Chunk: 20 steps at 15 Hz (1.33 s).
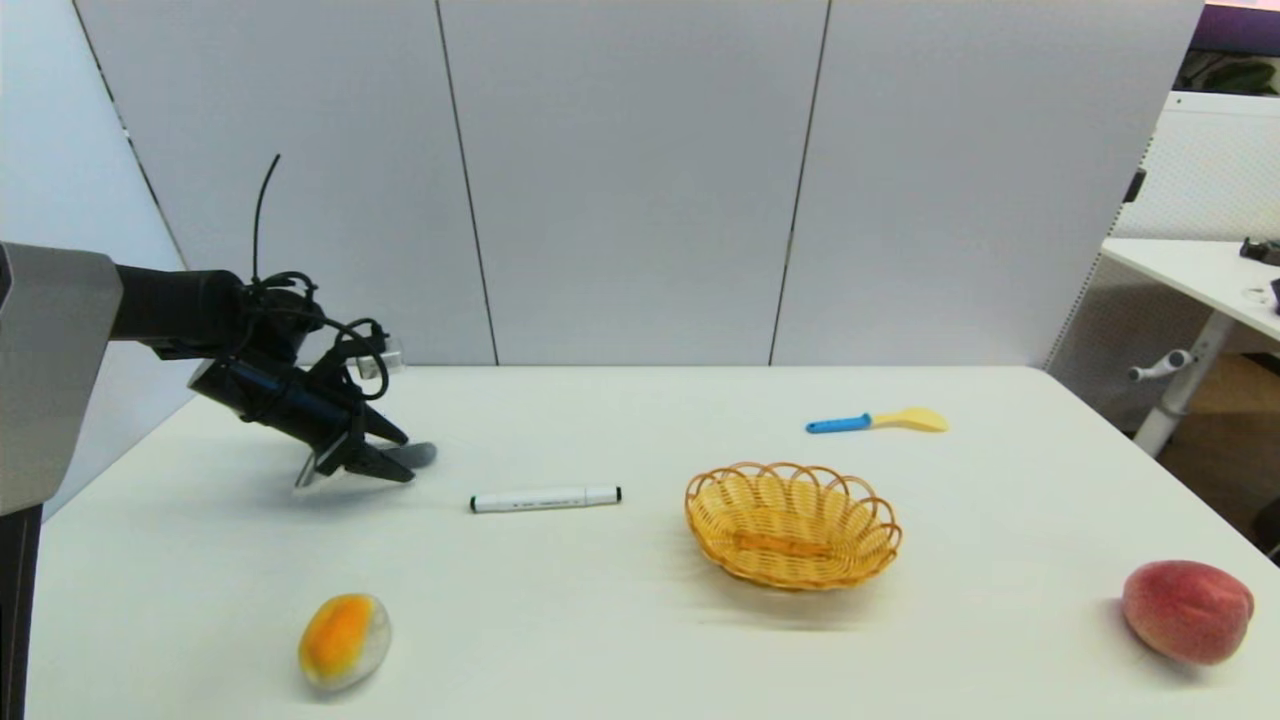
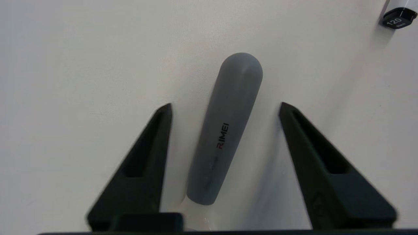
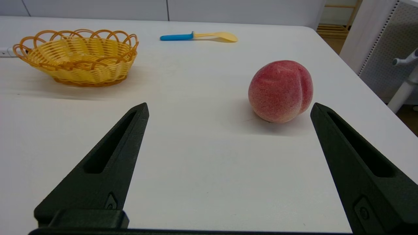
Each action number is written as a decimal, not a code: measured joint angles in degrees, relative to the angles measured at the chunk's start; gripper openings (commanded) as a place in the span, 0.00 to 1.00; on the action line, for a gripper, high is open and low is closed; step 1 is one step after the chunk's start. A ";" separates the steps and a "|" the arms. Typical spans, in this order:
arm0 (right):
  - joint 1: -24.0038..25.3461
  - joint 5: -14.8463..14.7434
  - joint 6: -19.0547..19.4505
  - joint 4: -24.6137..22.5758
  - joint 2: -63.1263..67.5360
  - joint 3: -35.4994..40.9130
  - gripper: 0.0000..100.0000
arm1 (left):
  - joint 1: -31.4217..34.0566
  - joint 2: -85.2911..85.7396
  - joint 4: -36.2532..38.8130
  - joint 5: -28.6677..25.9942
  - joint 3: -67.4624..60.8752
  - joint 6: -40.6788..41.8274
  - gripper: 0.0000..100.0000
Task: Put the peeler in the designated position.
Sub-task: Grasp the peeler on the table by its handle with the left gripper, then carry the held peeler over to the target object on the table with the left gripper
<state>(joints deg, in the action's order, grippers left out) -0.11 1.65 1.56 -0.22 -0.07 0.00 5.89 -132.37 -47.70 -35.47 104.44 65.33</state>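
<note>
The peeler (image 2: 225,130) lies flat on the white table (image 1: 640,640) at its left side, with its dark grey rounded handle pointing toward the marker pen (image 1: 545,498) and its forked head partly hidden under the wrist. In the head view the handle's rounded end (image 1: 418,455) shows past the black fingers. The left gripper (image 2: 225,107) is low over it with its jaws spread, one finger on each side of the handle and a gap on both, so nothing is gripped yet. The fingers cross the handle's length, which is probably why the arm is tilted down at this angle: closing from here would pinch the handle across its narrow width.

The marker pen lies just beyond the handle tip, and its black cap (image 2: 396,19) shows at the edge of the left wrist view; it is apart from the peeler and outside the fingers' path. Farther to the right sits the yellow wicker basket (image 1: 792,525), open and holding nothing, which seems the likely designated position, though nothing marks it as such. The blue-handled yellow spatula (image 1: 878,421) lies behind the basket, a mango-coloured fruit (image 1: 343,640) is near the front left, and a peach (image 1: 1187,610) sits at the front right.

The right gripper (image 3: 228,111) is unclenched and holds nothing, parked low near the peach.
</note>
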 measured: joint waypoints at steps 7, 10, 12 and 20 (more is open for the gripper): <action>0.00 -0.02 -0.02 0.00 0.00 0.00 1.00 | -0.24 0.04 -0.17 0.04 -0.33 1.40 0.00; 0.00 0.00 0.00 0.01 0.00 0.00 1.00 | -0.30 0.30 -0.20 0.22 -0.28 1.51 0.00; 0.01 0.00 0.00 0.00 0.00 0.00 1.00 | -0.46 1.05 -0.22 0.33 0.83 1.49 0.00; 0.00 0.00 0.00 0.00 0.00 0.00 1.00 | -11.69 7.36 4.27 3.67 9.26 -5.39 0.00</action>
<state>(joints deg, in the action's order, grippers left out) -0.11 1.65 1.56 -0.22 -0.07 0.00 -5.80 -125.00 -43.44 -31.81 113.70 59.94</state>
